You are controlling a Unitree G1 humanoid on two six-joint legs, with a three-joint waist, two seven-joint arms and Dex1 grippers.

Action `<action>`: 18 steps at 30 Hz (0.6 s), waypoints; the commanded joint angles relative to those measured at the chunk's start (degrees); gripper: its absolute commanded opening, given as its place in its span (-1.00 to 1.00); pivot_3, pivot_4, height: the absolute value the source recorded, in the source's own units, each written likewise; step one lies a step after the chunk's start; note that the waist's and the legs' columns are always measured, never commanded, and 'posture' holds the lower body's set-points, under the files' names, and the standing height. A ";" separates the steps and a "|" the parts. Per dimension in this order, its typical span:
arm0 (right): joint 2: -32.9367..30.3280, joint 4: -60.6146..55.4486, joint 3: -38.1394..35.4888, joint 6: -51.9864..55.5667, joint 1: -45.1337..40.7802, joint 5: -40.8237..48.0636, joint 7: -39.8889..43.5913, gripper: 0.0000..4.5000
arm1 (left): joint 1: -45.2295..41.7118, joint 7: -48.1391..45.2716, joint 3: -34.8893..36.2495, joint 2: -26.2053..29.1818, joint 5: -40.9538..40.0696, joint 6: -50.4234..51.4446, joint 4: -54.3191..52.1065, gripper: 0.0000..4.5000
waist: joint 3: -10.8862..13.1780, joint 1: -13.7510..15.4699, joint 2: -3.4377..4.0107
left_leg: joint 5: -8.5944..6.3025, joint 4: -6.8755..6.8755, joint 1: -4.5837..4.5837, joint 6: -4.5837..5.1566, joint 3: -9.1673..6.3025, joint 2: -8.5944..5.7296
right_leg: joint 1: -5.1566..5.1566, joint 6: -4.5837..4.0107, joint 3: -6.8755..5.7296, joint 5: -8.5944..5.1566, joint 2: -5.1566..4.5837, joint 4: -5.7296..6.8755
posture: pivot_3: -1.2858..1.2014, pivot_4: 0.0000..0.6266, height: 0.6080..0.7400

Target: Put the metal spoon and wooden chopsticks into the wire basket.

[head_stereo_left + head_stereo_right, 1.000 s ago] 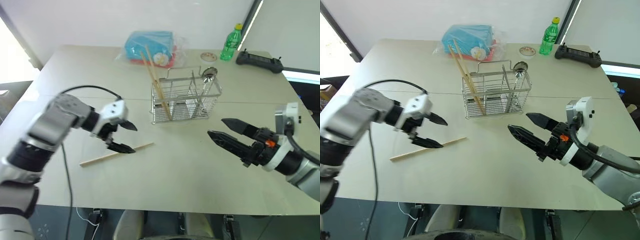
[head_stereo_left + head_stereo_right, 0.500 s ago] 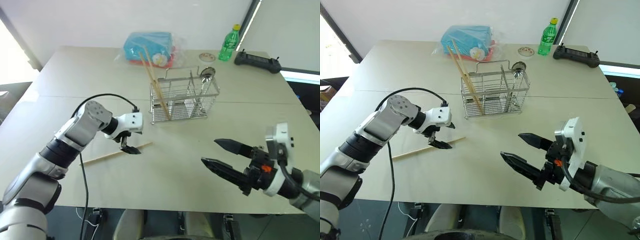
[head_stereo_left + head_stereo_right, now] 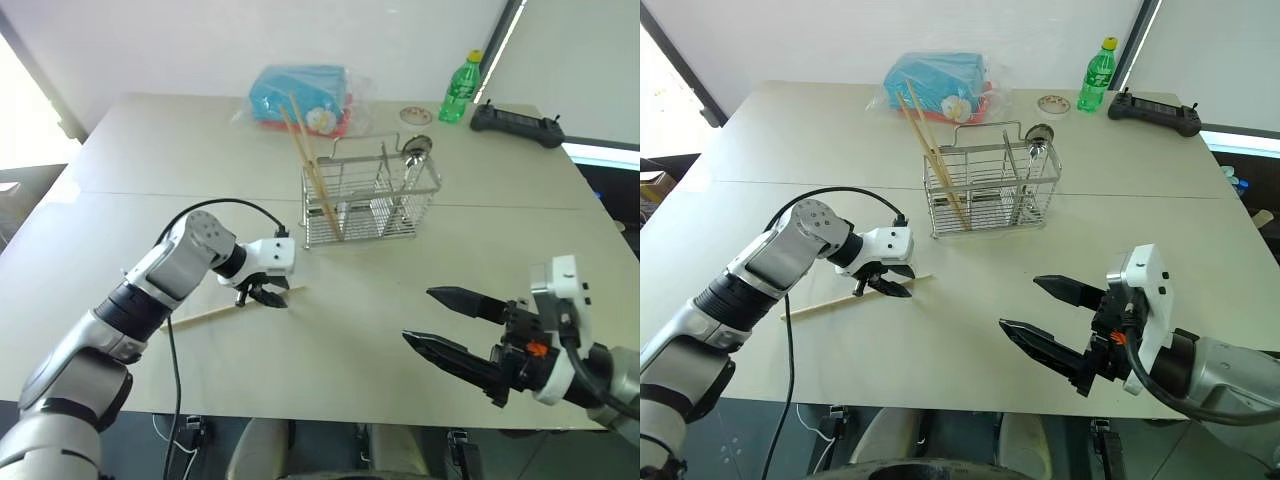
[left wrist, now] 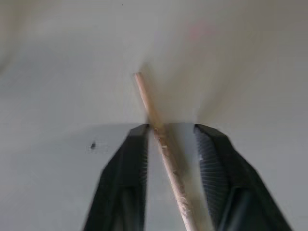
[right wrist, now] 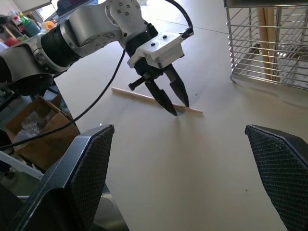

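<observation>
The left gripper (image 3: 890, 287), spread a second ago, is now straddling the loose pale wooden chopstick (image 3: 820, 305) on the beige table (image 3: 970, 320), its fingers still apart around it. Beyond, the silver wire basket (image 3: 990, 190) is already holding two chopsticks (image 3: 930, 150) and the shiny metal spoon (image 3: 1038, 140). The right gripper (image 3: 1050, 325) is hanging spread and empty, well apart. The last pickup looks imminent.

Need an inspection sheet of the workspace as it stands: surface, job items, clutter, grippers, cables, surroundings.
Surface: pale table, flat, no spills seen.
Job's things: wire basket upright; metal spoon standing in it, bowl up; two wooden chopsticks leaning in it; one loose chopstick lying on the table.
Clutter: blue packet, green bottle, black controller, small round disc, all behind the basket.
Grippers: left gripper down at the loose chopstick, jaws straddling it; right gripper jaws open, holding nothing.
Cables: black cable looping over the left arm.
Surroundings: cardboard box on the floor.
</observation>
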 commanded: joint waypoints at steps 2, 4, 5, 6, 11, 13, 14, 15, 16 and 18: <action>-0.63 -0.53 -1.49 -0.79 -0.67 0.60 1.03 1.00 | 0.83 0.55 1.11 -0.24 -0.17 1.54 -1.00 -0.98 | 0.00 -0.01 0.00 | 0.00 0.00 0.02 0.00 0.00 0.00 | 0.00 0.00 0.00 0.00 0.00 0.03 | 0.03 -0.52 0.70; -0.67 -0.30 -1.38 -0.76 -0.83 0.39 1.29 1.00 | 1.07 1.07 1.53 -0.24 -0.30 2.33 -1.33 -0.98 | 0.00 -0.01 0.00 | 0.00 0.01 0.03 0.00 0.00 0.00 | 0.00 0.00 0.00 0.00 0.00 0.04 | 0.03 -0.52 0.70; -0.76 -0.12 -1.06 -0.78 -1.19 0.21 1.31 1.00 | 1.07 1.25 1.70 -0.21 -0.32 2.49 -1.14 -0.98 | 0.00 -0.01 0.00 | 0.00 0.02 0.03 0.00 0.00 0.00 | 0.01 0.00 0.00 0.00 0.00 0.05 | 0.03 -0.52 0.70; -0.82 0.00 -0.82 -0.78 -1.46 0.10 1.31 1.00 | 1.07 1.36 1.81 -0.18 -0.33 2.60 -1.01 -0.98 | 0.00 -0.01 0.00 | 0.00 0.03 0.03 0.00 0.00 0.00 | 0.01 0.00 0.00 0.00 0.00 0.05 | 0.03 -0.52 0.70; -0.15 0.52 0.39 -0.83 -2.67 -2.01 2.19 1.00 | 0.16 5.23 7.14 0.36 -1.92 5.70 0.54 -0.98 | 0.00 -0.01 0.00 | 0.00 0.05 0.05 0.00 -0.04 0.01 | 0.03 0.00 -0.01 0.00 0.01 0.07 | 0.03 -0.52 0.70; 0.11 0.62 0.88 -0.80 -2.78 -2.79 2.68 1.00 | -0.98 7.95 10.97 -0.01 -3.52 7.48 2.05 -0.98 | 0.00 -0.06 0.00 | 0.00 0.05 0.04 0.00 -0.08 0.01 | 0.01 0.00 -0.03 0.00 0.05 0.08 | 0.03 -0.52 0.70; 0.23 0.80 1.03 -0.83 -2.80 -3.13 3.06 1.00 | -1.71 9.78 13.33 -0.39 -4.23 8.13 3.26 -0.98 | 0.00 -0.06 0.01 | 0.00 0.05 0.03 0.00 -0.08 0.02 | 0.00 0.00 -0.03 0.00 0.05 0.09 | 0.03 -0.52 0.70; 0.34 1.10 1.06 -0.85 -2.78 -3.40 3.56 1.00 | -2.54 11.69 15.65 -0.71 -4.86 8.88 4.47 -0.98 | 0.00 -0.05 0.00 | 0.00 0.05 0.04 0.00 -0.08 0.01 | 0.00 0.01 -0.03 0.00 0.06 0.10 | 0.03 -0.52 0.70; 0.35 1.58 1.16 -0.87 -3.00 -3.56 3.95 1.00 | -3.46 13.67 18.18 -1.04 -5.63 9.34 5.85 -0.98 | 0.00 -0.05 -0.01 | 0.00 0.05 0.03 0.00 -0.10 0.01 | 0.00 0.02 -0.04 0.00 0.06 0.10 | 0.03 -0.52 0.70; 0.15 2.80 1.89 -0.90 -4.29 -3.67 4.34 1.00 | -5.58 17.90 25.02 -1.22 -8.14 9.58 9.00 -0.98 | 0.02 -0.06 -0.04 | 0.00 0.06 0.02 0.00 -0.09 0.00 | 0.00 0.20 -0.05 0.10 0.06 0.10 | 0.03 -0.52 0.70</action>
